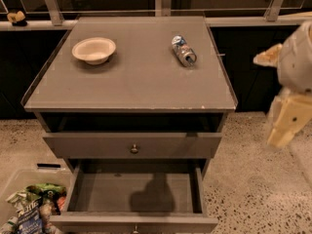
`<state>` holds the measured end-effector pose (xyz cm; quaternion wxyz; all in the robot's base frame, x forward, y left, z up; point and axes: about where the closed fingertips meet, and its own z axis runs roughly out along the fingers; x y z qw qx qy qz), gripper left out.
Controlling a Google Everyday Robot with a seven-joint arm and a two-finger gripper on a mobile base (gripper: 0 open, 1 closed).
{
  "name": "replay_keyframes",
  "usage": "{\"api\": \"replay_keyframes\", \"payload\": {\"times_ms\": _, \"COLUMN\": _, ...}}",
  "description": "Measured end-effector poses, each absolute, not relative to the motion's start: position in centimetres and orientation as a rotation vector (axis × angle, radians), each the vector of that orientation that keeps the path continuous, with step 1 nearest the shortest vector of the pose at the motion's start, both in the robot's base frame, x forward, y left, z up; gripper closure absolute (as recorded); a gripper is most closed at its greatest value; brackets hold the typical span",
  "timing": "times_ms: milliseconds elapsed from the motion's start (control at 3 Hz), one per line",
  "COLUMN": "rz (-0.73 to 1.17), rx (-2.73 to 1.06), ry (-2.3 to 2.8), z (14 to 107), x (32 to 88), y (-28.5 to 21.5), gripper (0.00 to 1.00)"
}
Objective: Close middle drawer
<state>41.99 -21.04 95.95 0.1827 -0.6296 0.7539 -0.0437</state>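
The middle drawer [136, 194] stands pulled far out of the bench [141, 77]. Its shallow grey box is open to view and bare inside, apart from a shadow on its floor. Its low front panel runs along the bottom edge of the camera view, with the small round knob [135, 228] just showing at the edge. Above it the top drawer front [97, 145], with its own knob, sits nearly flush under the bench top.

The tool [286, 123] hangs off the right side of the bench, well apart from the drawer and touching nothing. It holds nothing, and it is set fully open.

From the tool, the drawer's front panel lies down and to the left in the view, and nearer the camera. The panel's long axis runs left to right, and the drawer slides at right angles to that, back into the bench and away from the camera. The likely move is therefore to bring the tool round in front of the panel, near the knob, and press straight inward. A push from its present side position would meet the drawer's right wall rather than its front.

A paper bowl [94, 50] and a can [184, 50] lying on its side rest on the bench top, clear of that path. A bin of snack packets [29, 208] stands on the floor just left of the drawer.
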Motion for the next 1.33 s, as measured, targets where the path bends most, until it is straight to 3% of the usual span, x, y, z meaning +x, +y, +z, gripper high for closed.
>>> {"api": "replay_keyframes", "payload": {"times_ms": 667, "rz": 0.001, "rx": -1.893, "ry": 2.027, "z": 79.2, "x": 39.6, "y": -21.4, "gripper": 0.00}}
{"api": "replay_keyframes", "payload": {"times_ms": 1333, "rz": 0.283, "rx": -1.923, "ry": 2.201, "z": 56.2, "x": 32.9, "y": -20.9, "gripper": 0.00}}
